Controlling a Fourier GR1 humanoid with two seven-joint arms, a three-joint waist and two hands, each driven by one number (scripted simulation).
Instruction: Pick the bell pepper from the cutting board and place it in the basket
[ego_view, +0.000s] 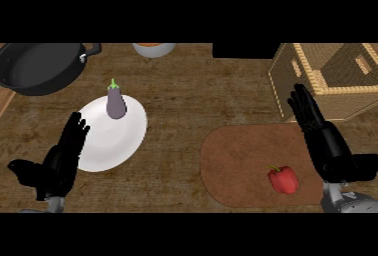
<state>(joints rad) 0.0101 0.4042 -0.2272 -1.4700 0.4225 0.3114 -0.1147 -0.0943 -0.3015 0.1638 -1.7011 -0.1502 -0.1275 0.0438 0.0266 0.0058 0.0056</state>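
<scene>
A: Items on the tabletop (192, 90)?
B: Red bell pepper (283, 179) — lower right, lying on the brown cutting board (236, 160). Wicker basket (332, 75), upper right. White plate (111, 137) at left, eggplant (116, 102) on its upper rim. Black pot (40, 65), upper left.
A: Hands?
B: Right hand (317, 127) — fingers straight, holding nothing, just right of the pepper. Left hand (63, 155) likewise open, beside the plate.

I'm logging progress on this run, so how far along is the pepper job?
Nothing looks done yet: the bell pepper lies on the cutting board, untouched. Nothing is in hand; the right hand is open just right of the pepper, and the left hand rests open by the white plate. Left: grasp, lift and place the pepper in the basket.
</scene>
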